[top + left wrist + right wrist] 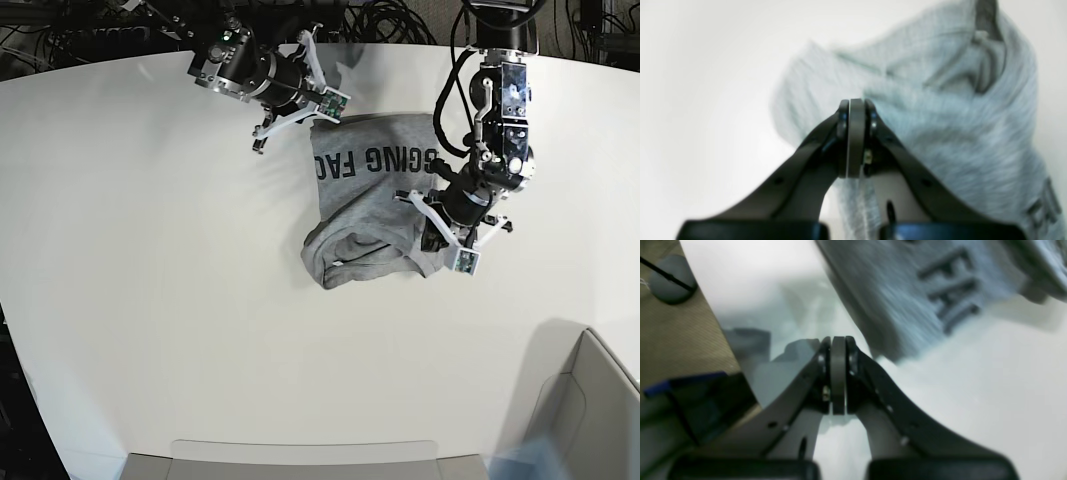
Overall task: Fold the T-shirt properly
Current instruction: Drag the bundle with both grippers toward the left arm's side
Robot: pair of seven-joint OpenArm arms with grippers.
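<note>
Nearest the base camera, the clenched black left hand (464, 258) hovers at the bunched end of the grey cotton T-shirt with black block lettering (385, 185), which lies on the smooth white bench (200, 310), while farther off the black right hand (336, 104), also clenched, is near its far corner.

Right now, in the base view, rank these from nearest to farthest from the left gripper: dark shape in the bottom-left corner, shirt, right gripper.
1. Shirt, right at the left gripper.
2. Right gripper, by the shirt's lettered end.
3. Dark shape, bottom-left corner.
</note>
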